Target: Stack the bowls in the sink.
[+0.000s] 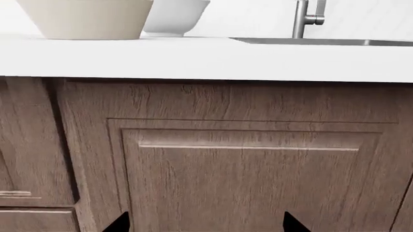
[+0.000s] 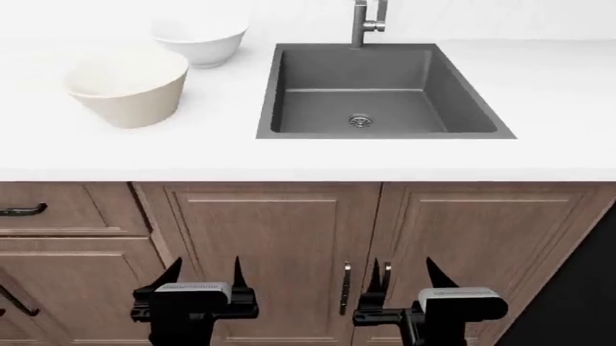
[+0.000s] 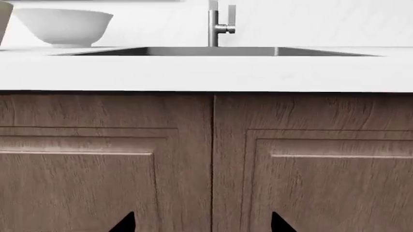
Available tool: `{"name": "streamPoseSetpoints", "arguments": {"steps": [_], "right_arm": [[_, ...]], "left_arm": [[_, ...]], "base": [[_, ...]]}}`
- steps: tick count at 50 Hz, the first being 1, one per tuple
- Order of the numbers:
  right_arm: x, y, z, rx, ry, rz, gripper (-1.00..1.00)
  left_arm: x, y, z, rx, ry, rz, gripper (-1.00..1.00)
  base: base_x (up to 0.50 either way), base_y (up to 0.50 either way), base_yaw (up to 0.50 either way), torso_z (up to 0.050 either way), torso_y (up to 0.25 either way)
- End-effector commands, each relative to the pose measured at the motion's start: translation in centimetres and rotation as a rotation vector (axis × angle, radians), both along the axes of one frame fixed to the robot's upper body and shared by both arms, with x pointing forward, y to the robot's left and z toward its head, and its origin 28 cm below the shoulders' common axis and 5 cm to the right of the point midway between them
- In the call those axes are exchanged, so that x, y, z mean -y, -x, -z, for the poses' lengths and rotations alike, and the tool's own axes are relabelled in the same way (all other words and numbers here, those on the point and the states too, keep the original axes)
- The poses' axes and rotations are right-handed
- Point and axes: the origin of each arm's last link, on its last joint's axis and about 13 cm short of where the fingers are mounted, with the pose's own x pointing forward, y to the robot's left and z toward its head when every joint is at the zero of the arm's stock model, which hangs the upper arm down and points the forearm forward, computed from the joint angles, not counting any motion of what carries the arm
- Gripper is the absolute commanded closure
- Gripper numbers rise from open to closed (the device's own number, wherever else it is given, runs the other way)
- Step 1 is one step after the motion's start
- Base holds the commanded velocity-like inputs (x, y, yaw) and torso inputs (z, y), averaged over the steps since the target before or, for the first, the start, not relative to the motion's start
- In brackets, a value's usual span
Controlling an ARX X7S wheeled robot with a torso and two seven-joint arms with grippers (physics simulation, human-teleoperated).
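The cream bowl point(image 2: 127, 88) stands upright on the white counter left of the sink point(image 2: 270, 86). Behind it, closer to the wall, is the white bowl point(image 2: 202, 40). The dark grey basin is empty apart from its round drain point(image 2: 360, 121). Both bowls also show in the left wrist view: the cream bowl point(image 1: 87, 18) and the white bowl point(image 1: 175, 17). My left gripper point(image 2: 206, 272) and right gripper point(image 2: 406, 272) hang low in front of the cabinet doors, well below the counter. Both are open with nothing between their fingers.
A steel faucet point(image 2: 366, 21) rises at the sink's back edge. Wooden cabinet doors point(image 2: 260, 245) with dark handles point(image 2: 345, 288) fill the space under the white counter point(image 2: 558, 94). A drawer handle point(image 2: 22, 210) is at the left.
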Motion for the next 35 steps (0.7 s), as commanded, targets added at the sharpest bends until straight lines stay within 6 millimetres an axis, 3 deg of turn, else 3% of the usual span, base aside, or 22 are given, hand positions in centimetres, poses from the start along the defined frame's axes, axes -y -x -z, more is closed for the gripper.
{"name": "streamPoseSetpoints", "arguments": {"steps": [1, 17, 31, 35], "right_arm": [[-0.02, 0.06, 0.03, 0.002, 0.003, -0.008, -1.0], [0.0, -0.04, 0.22, -0.013, -0.004, -0.015, -1.0], [0.06, -0.21, 0.19, 0.0, -0.045, -0.007, -1.0], [0.05, -0.29, 0.22, -0.001, -0.032, -0.007, -1.0]], "left_arm": [[-0.02, 0.05, 0.0, 0.0, 0.0, -0.001, -1.0], [-0.04, -0.02, 0.04, -0.004, 0.012, -0.003, -1.0], [0.02, -0.12, 0.05, -0.012, 0.032, -0.004, -1.0], [0.03, -0.13, 0.16, -0.013, 0.031, -0.003, -1.0]], "base": [[0.0, 0.5, 0.0, 0.0, 0.0], [0.0, 0.5, 0.0, 0.0, 0.0], [0.0, 0.0, 0.0, 0.0, 0.0], [0.0, -0.39, 0.0, 0.0, 0.0]]}}
